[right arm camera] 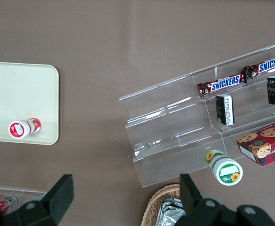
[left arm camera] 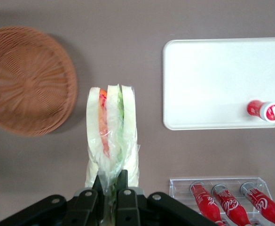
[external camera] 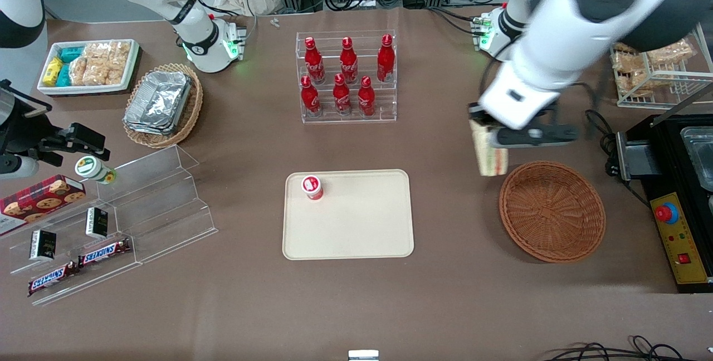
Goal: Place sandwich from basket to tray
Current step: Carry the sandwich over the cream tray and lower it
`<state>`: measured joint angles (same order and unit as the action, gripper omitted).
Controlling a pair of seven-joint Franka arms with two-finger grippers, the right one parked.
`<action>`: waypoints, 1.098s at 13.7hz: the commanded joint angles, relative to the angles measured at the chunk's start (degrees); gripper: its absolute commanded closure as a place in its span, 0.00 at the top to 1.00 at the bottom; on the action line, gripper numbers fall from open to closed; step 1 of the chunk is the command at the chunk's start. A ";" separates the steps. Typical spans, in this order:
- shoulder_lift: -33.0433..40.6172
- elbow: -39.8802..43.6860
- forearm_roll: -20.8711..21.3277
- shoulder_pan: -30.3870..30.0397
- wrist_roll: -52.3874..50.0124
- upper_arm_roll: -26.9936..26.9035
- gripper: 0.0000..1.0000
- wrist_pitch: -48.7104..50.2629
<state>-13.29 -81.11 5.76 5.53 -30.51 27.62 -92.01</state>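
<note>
My left gripper is shut on the wrap of the sandwich and holds it in the air, above the table between the basket and the tray, close to the basket's rim. The sandwich hangs from the fingers, a wedge of white bread with orange-red and green filling. The round reddish-brown wicker basket stands empty toward the working arm's end; it also shows in the left wrist view. The cream tray lies mid-table, also seen in the left wrist view.
A small red bottle with a white cap stands on the tray's corner. A clear rack of red cola bottles stands farther from the front camera. A black machine stands beside the basket. Acrylic steps with snacks lie toward the parked arm's end.
</note>
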 commanded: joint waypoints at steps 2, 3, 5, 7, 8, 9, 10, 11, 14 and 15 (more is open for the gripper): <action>-12.78 1.31 8.03 7.99 -5.75 0.16 0.00 -8.94; -14.81 1.13 8.65 8.35 -7.70 0.16 0.00 -12.89; -19.82 0.95 8.74 8.88 -8.16 0.16 0.00 -20.10; -23.34 0.87 8.83 8.97 -7.99 0.16 0.00 -26.09; -25.27 0.87 9.01 9.06 -7.81 0.16 0.00 -28.02; -26.86 0.78 9.88 9.41 -7.81 0.16 0.00 -29.61; -28.70 0.78 11.89 10.19 -8.07 -0.10 0.00 -31.02; -30.55 0.87 13.74 10.55 -8.42 -0.11 0.00 -31.99; -34.34 0.87 16.48 10.55 -9.57 -0.11 0.00 -35.59; -34.61 0.87 16.48 10.64 -10.26 -0.11 0.00 -35.60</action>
<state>-46.44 -82.02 20.65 15.55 -38.97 27.59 -127.10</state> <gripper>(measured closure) 0.863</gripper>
